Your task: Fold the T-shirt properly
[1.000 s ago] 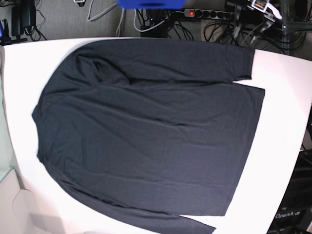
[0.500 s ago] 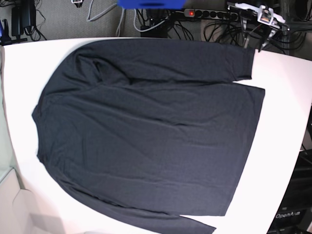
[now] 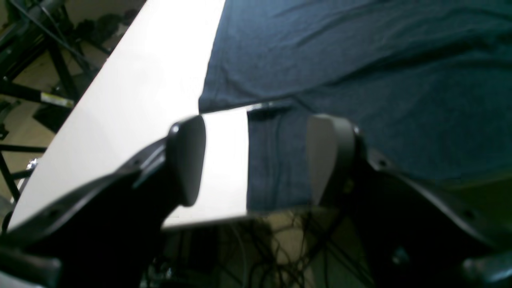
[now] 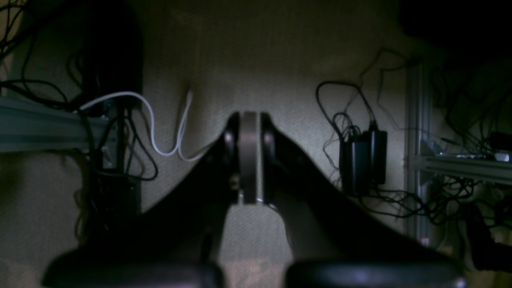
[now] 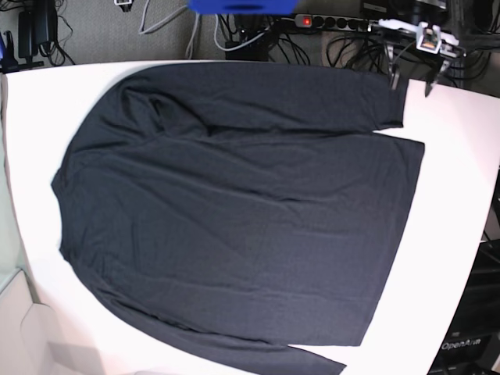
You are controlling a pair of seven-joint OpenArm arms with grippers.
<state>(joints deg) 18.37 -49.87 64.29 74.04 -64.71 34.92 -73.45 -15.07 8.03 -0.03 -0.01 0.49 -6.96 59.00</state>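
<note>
Left claw (image 3: 256,160) spread wide, empty, above the T-shirt (image 5: 234,203) sleeve cuff at the white counter (image 5: 461,156) edge; right claw (image 4: 249,158) pressed closed, empty.

A white table (image 5: 461,156) fills the base view under bright light. Beyond the table's far edge lies grey carpet (image 5: 94,31), with tangled black cables (image 5: 351,47), a power strip (image 5: 336,22) lit red, and a blue object (image 5: 242,6).

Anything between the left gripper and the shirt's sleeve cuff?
Nothing visible. The left gripper hangs open above the T-shirt at the sleeve cuff, near the table edge; only bare white tabletop and cloth lie between its fingers.
</note>
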